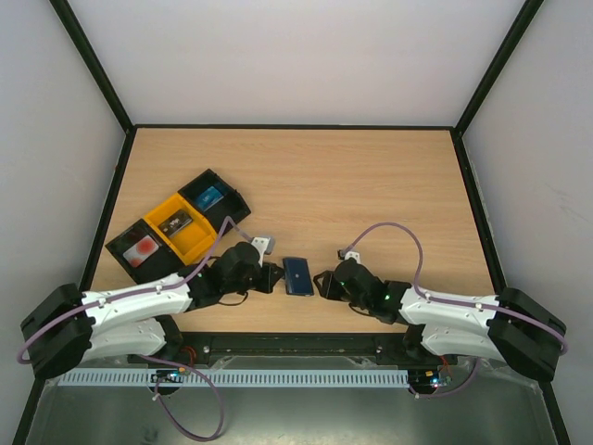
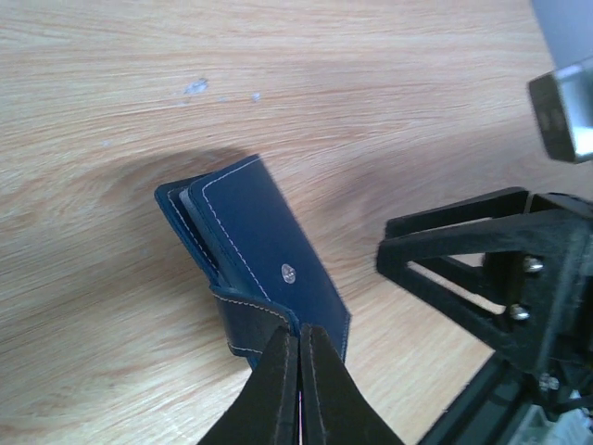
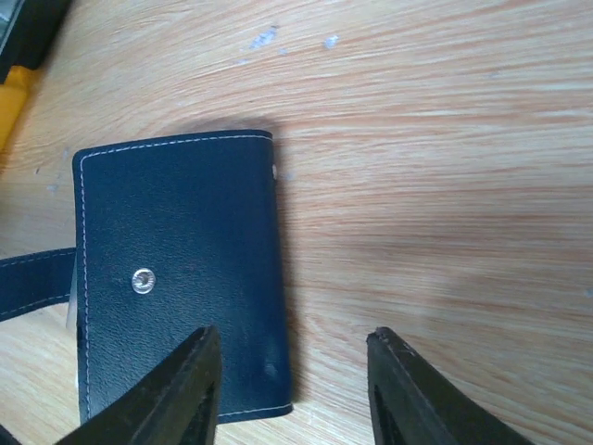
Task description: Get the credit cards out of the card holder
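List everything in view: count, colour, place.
card holder: one, dark navy, folded shut, on the table between the grippers
yellow tray: one, yellow, left side, between the black trays
black trays: two, black, either end of that diagonal row
tray contents: three, pinkish-red, dark, light blue, one per tray; too small to identify
table: one, light wood
left gripper: one, black, shut on the card holder's tab
right gripper: one, black, open, at the card holder's edge
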You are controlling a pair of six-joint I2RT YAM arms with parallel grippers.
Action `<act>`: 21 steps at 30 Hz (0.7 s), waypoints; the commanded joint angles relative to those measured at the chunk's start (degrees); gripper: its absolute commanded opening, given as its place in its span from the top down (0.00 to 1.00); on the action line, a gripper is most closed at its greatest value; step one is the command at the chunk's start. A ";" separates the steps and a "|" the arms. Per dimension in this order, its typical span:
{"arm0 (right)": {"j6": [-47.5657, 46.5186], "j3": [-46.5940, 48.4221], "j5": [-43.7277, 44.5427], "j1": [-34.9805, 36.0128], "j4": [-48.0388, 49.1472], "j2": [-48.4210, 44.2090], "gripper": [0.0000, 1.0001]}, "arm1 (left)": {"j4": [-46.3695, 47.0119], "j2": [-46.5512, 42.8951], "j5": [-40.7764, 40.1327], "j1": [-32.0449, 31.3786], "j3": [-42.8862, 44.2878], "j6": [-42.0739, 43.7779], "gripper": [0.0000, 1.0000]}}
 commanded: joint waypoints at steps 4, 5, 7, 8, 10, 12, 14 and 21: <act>-0.89 3.04 -4.42 0.10 1.19 1.00 0.46 | 3.12 -4.84 2.59 0.07 -0.42 -2.01 0.97; -1.05 3.29 -5.24 0.15 1.80 1.42 0.43 | 3.11 -5.00 2.61 0.07 -0.43 -2.06 0.97; -1.78 4.08 -6.52 0.23 2.37 2.49 0.39 | 3.19 -5.09 2.66 0.07 -0.43 -2.15 0.97; -2.02 4.48 -6.84 0.27 2.39 2.92 0.37 | 3.21 -5.06 2.75 0.07 -0.33 -2.15 0.97; -2.23 4.94 -7.01 0.36 2.50 3.36 0.36 | 3.24 -5.03 2.90 0.07 -0.28 -2.15 0.97; -2.28 5.14 -7.22 0.36 2.65 3.41 0.35 | 3.29 -4.98 2.99 0.07 -0.23 -2.15 0.97; -2.45 5.39 -7.71 0.45 2.61 3.29 0.32 | 3.29 -4.97 3.03 0.07 -0.21 -2.15 0.97; -3.13 5.95 -7.63 0.45 1.84 2.59 0.23 | 3.25 -5.26 3.12 0.07 0.10 -2.15 0.97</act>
